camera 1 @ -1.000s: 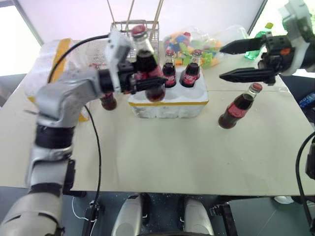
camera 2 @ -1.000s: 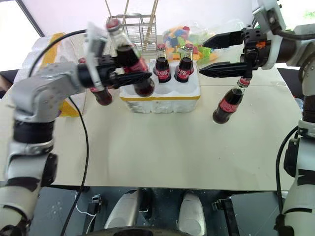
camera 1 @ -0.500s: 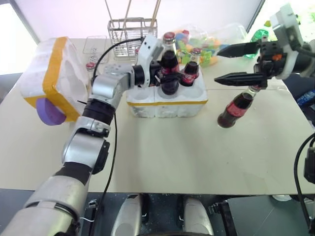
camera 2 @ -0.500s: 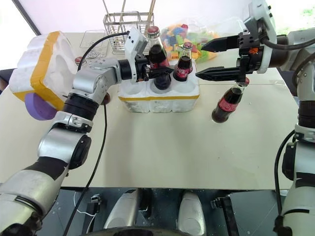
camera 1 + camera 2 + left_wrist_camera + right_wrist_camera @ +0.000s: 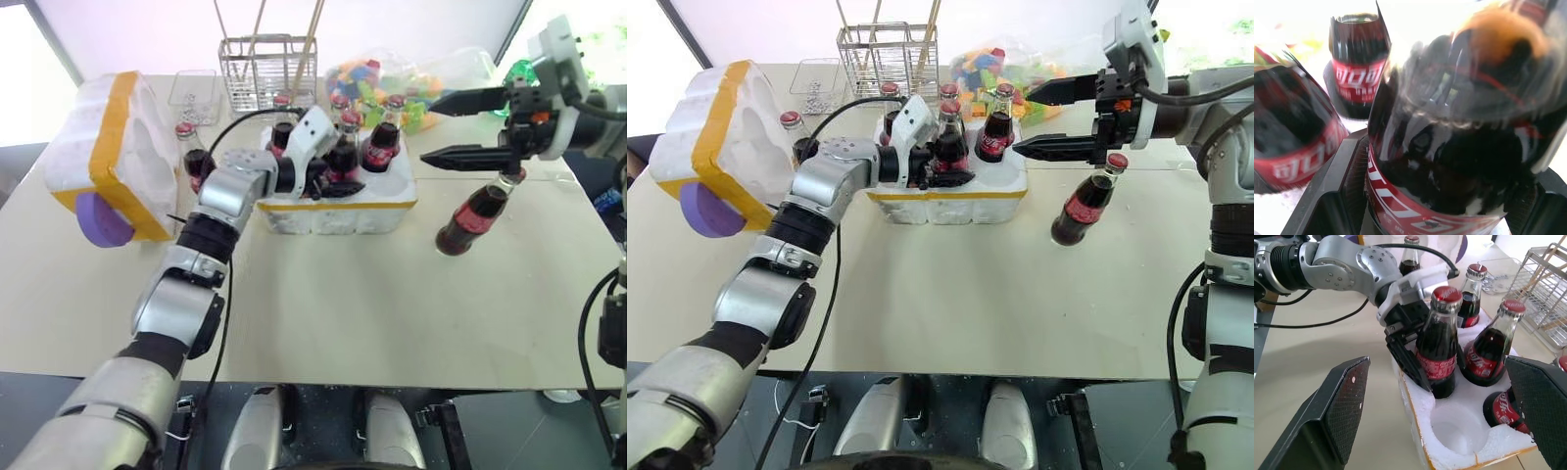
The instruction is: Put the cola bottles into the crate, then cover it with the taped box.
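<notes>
The left gripper point(image 5: 1418, 364) is clamped on a cola bottle point(image 5: 1439, 345) whose base sits in a hole of the crate point(image 5: 338, 208). To finish this step well, I'd judge it should press the bottle straight down until seated, then release and draw back without knocking the neighbouring bottles point(image 5: 380, 144) standing touching-close beside it. The right gripper point(image 5: 468, 125) hangs wide and empty above the cola bottle point(image 5: 473, 211) standing alone on the desk point(image 5: 343, 304), right of the crate. Another bottle point(image 5: 189, 149) waits between the crate and the taped box point(image 5: 103, 157), which lies tilted at the desk's left.
</notes>
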Robot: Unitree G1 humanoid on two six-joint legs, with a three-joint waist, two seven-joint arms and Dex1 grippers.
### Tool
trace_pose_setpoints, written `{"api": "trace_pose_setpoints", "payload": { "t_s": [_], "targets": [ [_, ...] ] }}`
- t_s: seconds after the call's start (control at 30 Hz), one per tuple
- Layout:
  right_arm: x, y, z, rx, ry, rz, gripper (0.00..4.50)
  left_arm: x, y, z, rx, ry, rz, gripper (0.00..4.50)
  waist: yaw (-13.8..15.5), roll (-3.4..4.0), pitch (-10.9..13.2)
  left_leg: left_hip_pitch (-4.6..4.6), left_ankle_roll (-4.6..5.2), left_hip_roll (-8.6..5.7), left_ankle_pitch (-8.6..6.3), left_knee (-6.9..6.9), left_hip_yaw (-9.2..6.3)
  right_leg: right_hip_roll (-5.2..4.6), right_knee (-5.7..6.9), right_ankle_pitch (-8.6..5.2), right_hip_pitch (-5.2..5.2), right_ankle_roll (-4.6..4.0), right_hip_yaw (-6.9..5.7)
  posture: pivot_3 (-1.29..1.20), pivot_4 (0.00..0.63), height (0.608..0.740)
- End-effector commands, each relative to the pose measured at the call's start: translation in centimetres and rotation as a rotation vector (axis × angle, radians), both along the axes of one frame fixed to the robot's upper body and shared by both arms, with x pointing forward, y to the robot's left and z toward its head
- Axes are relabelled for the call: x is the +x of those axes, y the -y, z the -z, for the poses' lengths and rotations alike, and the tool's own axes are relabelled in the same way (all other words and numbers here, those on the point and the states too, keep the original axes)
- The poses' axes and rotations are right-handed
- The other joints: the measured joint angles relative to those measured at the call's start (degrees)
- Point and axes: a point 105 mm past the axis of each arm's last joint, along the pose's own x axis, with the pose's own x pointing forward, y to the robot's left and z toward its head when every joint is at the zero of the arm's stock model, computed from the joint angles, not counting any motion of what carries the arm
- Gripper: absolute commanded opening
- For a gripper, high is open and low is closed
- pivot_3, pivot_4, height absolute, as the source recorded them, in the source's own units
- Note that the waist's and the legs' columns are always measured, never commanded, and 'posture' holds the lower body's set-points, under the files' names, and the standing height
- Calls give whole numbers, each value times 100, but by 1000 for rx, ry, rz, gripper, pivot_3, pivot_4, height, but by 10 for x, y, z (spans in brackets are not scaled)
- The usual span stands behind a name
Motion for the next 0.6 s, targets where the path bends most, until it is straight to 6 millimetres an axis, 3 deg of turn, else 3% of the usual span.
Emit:
{"api": "trace_pose_setpoints", "payload": {
  "t_s": [0.03, 0.07, 0.1, 0.17, 0.37, 0.6],
  "targets": [
    [-3, -5, -12, -1, 57, -23, 4500, 8, -2, 15, 40, -30, -69, 2860, 1, 0, -1, 8, 2, 0, -1, 1, -1, -1, 0, 2, 9, 1, 0, 0, 150, 736],
    [-2, -6, -11, -3, 59, -24, 4500, 8, -2, 16, 30, -45, -73, 2860, 2, 0, -1, 12, 4, 2, -3, 1, -4, -1, -1, 4, 14, 2, 0, 0, 150, 736],
    [-2, -7, -11, -4, 60, -25, 4500, 8, -2, 15, 21, -54, -72, 3897, 2, 0, -1, 16, 6, 2, -4, 2, -8, -2, -2, 10, 18, 3, 0, 0, 150, 736],
    [-2, -8, -10, -4, 60, -28, 4500, 6, -1, 12, 8, -52, -57, 4461, 0, 0, -1, 19, 23, 2, -14, 6, -11, -2, -5, 24, 21, 1, 0, 0, 150, 736],
    [-1, -12, -8, -2, 57, -41, 4500, -8, -16, -20, -91, -16, -36, 4461, -24, 0, -1, 15, 7, 4, 1, 2, -10, -1, -4, 31, 12, -1, 2, 0, 150, 736],
    [-2, -15, -6, 6, 55, -55, 4500, -55, -71, -76, -238, 138, -131, 4461, -109, 1, 0, -6, -1, 11, 6, -3, -8, 7, -5, 31, -10, -2, 7, 0, 150, 736]
  ]
}}
